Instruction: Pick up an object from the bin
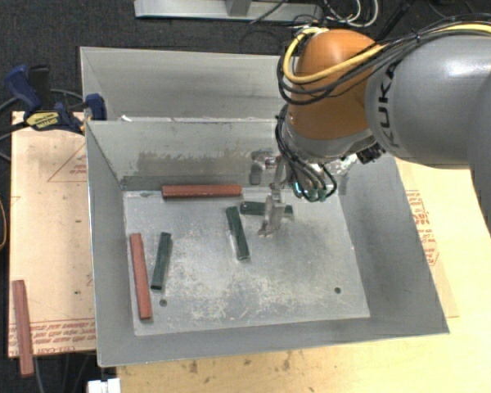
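The gripper [269, 223], its opening impossible to tell, is hovering over one of three dark green bars [250, 209]; two red-brown bars [200, 191] are lying left of it.

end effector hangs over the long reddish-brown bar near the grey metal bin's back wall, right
No, the camera view shows the end effector hanging over a short dark green bar near the bin's middle; the long reddish-brown bar lies to its left.
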